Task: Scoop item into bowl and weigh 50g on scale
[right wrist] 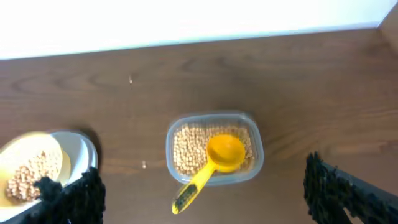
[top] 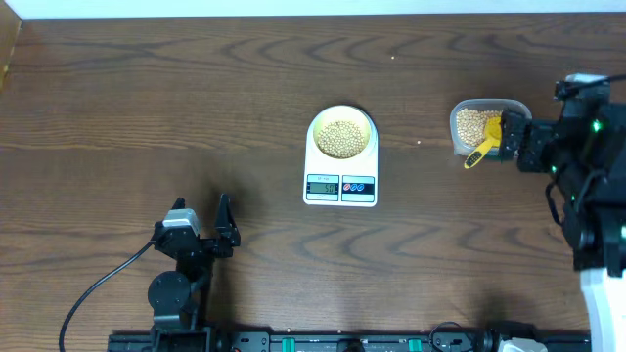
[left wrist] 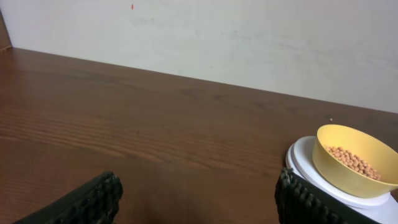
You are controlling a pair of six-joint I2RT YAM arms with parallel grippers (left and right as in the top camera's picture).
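The left gripper (top: 201, 213) is held over bare table (top: 147, 98) with its jaws spread wide and nothing between them. In the left wrist view the gap between the fingers (left wrist: 93, 199) is filled only by dark wood.

Ahead of those jaws and off to their right side, outside the gap, the scale (top: 339, 174) is seen, with the bowl (top: 312, 135) set on its platform. A layer of beans (top: 340, 138) is held in the bowl. Digits are lit on the display, but they cannot be read.

Further right, a clear tub (top: 455, 125) is found, with more beans in it. A yellow scoop (top: 484, 145) is lying in it, cup in the beans and handle sticking out over the rim.

The right gripper (top: 509, 145) is held high above the table, short of the tub, its jaws opened wide and nothing gripped. In the right wrist view the tub (right wrist: 169, 149) is placed straight ahead of the gap, the scoop (right wrist: 217, 155) handle is pointed back toward the jaws without touching either finger (right wrist: 336, 193), and the bowl (right wrist: 18, 146) is seen beyond the left-side finger.
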